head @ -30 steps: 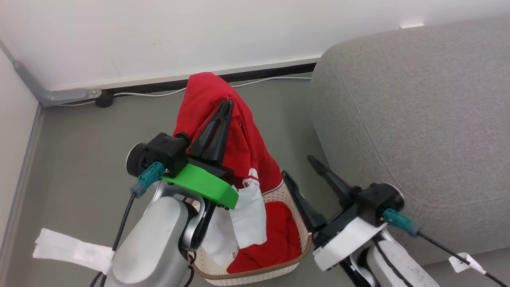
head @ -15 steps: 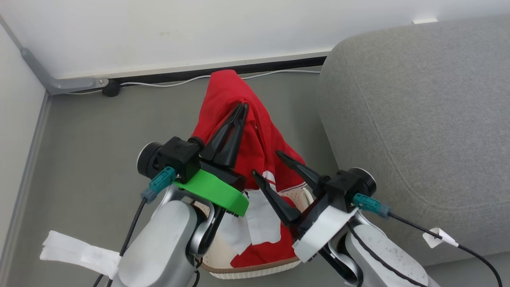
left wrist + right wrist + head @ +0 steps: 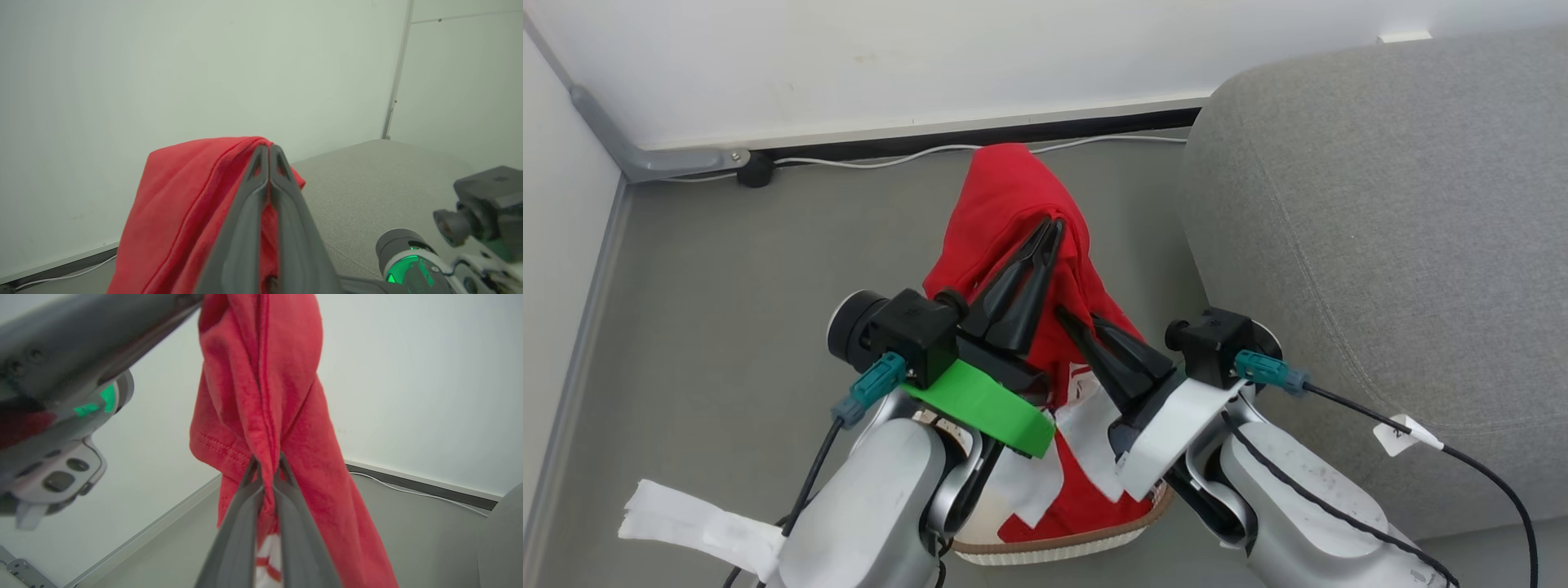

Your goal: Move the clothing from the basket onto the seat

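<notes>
My right pincer (image 3: 1080, 318), gaping beside the cream perforated plastic basket (image 3: 1062, 545) a second ago, is now clamping the soft red fabric garment (image 3: 1005, 204) low down. My left pincer (image 3: 1052, 227) is staying clamped on its peak at 12 o'clock. So I am holding it two-handed. It is hanging as a crumpled cone above the basket, white trim dangling, with the grey woven-fabric sofa seat (image 3: 1380, 229) waiting at 3 o'clock.

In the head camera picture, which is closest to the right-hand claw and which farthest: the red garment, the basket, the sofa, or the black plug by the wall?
1. Red garment: pinched in the right gripper.
2. Basket, below, and sofa, to its right: too close to call.
3. Black plug: far left, at the wall.
</notes>
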Controlling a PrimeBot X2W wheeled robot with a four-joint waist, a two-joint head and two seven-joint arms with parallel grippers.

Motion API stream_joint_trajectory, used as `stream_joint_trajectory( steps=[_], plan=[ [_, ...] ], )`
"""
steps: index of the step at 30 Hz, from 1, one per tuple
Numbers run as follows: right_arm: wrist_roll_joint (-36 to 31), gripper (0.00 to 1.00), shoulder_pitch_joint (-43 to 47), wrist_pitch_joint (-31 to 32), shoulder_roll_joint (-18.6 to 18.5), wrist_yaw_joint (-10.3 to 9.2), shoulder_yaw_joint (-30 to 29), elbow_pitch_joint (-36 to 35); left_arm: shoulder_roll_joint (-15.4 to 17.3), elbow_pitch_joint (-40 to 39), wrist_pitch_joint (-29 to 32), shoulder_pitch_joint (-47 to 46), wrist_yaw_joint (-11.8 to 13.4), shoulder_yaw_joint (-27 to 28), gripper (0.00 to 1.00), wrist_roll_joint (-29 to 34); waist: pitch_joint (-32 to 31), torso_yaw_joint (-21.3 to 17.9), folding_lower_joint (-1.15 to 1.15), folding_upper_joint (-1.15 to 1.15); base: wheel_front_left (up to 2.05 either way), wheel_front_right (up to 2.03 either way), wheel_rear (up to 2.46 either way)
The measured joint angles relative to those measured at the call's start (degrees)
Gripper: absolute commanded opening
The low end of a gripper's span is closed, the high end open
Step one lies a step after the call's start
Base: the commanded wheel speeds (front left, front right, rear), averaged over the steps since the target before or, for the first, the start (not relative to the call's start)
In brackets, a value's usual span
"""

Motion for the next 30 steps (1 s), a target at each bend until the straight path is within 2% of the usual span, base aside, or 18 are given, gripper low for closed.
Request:
stream_joint_trajectory(
  steps=[8, 9, 10, 11, 12, 13, 18, 21, 30],
  plan=[
    [2.85, 0.0, -2.1, -0.02, -0.01, -0.43, 1.74, 1.44, 0.03, -0.14, 0.34, -0.01, 0.01, -0.22, 0.0, -0.01, 0.15, 0.05, 0.0, 0.0, 0.0, 0.0, 0.0],
    [3.09, 0.0, -2.46, -0.08, -0.03, -0.43, 1.74, 1.44, 0.03, -0.37, 0.32, -0.01, 0.24, -0.12, 0.13, 0.0, 0.16, 0.04, 0.0, 0.0, 0.0, 0.0, 0.0],
    [3.35, 0.0, -2.85, -0.1, -0.03, -0.44, 1.74, 1.46, 0.03, -0.68, 0.32, -0.05, 0.49, 0.01, 0.33, 0.0, 0.17, 0.02, 0.0, 0.0, 0.0, 0.0, 0.0],
    [3.54, 0.0, -3.34, -0.11, -0.03, -0.48, 1.74, 1.48, 0.03, -0.89, 0.32, -0.13, 0.49, 0.09, 0.48, 0.0, 0.16, 0.0, 0.0, 0.0, 0.0, 0.0, 0.0],
    [3.74, 0.0, -3.87, -0.29, -0.03, -0.52, 1.71, 1.48, 0.03, -1.1, 0.31, -0.15, 0.53, 0.2, 0.77, 0.01, 0.14, -0.02, 0.0, 0.0, 0.0, 0.0, 0.0],
    [3.86, 0.0, -4.43, -0.51, -0.03, -0.62, 1.68, 1.49, 0.03, -1.31, 0.3, -0.2, 0.79, 0.4, 1.0, 0.01, 0.11, -0.04, 0.0, 0.0, 0.0, 0.0, 0.0],
    [4.56, 0.0, -6.75, -0.78, -0.03, -1.05, 0.38, 1.82, 0.04, -3.1, 0.22, -0.41, 1.49, 1.62, 1.0, 0.1, -0.13, -0.07, 0.0, 0.0, 0.0, 0.0, 0.0],
    [4.66, 0.0, -7.74, -0.87, -0.03, -1.99, -0.86, 2.5, 0.19, -3.81, -0.1, -0.49, 1.54, 1.98, 1.0, 0.56, -0.28, -0.05, 0.0, 0.0, 0.0, 0.0, 0.0],
    [4.1, 0.0, -10.96, -1.11, -0.4, -3.3, -4.97, 5.39, 4.26, -4.45, -0.11, 1.05, 2.02, 1.22, 1.0, 3.56, -0.46, -0.05, 0.0, 0.0, 0.0, 0.0, 0.0]
  ],
)
